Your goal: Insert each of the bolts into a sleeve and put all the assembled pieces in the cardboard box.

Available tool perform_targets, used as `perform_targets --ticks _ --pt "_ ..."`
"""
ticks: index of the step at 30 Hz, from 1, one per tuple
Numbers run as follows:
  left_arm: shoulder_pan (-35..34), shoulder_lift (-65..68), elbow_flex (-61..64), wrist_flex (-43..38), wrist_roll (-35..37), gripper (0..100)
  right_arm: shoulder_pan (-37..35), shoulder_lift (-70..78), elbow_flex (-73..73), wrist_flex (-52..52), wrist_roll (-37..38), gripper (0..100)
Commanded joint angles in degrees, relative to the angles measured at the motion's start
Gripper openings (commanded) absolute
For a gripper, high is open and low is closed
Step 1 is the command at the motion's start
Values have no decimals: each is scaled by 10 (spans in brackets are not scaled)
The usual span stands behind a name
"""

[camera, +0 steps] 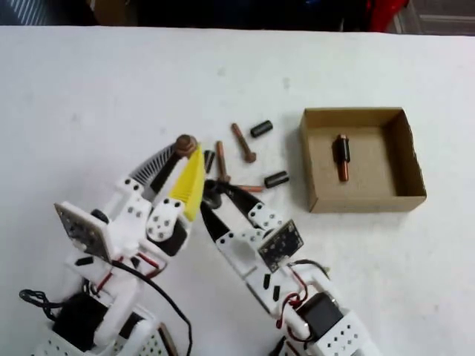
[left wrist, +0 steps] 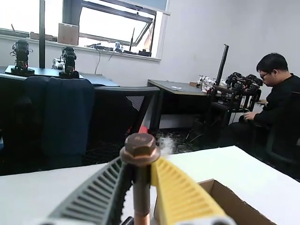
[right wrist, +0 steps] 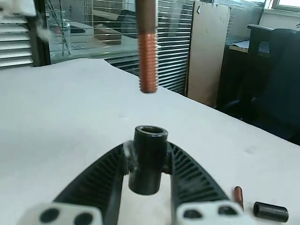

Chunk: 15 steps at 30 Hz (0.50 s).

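White table (camera: 111,89) bears both arms at its near edge. The left hand (left wrist: 139,169) grips a copper hex-head bolt (left wrist: 140,149) upright, threads down. The right hand (right wrist: 148,163) clamps a black cylindrical sleeve (right wrist: 150,140), bore up, just beneath the tip, apart and nearly in line.

Copper bolt (right wrist: 148,47) upright above sleeve (right wrist: 149,159), assembled piece (camera: 342,157) in cardboard box (camera: 356,200)
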Motion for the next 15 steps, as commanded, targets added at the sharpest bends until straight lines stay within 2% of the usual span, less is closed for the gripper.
perform_targets --ticks 1,15 --pt "8 -10 -4 14 6 23 -6 -6 5 5 11 17" --pt "8 -11 25 15 43 23 -6 -6 5 5 13 17"
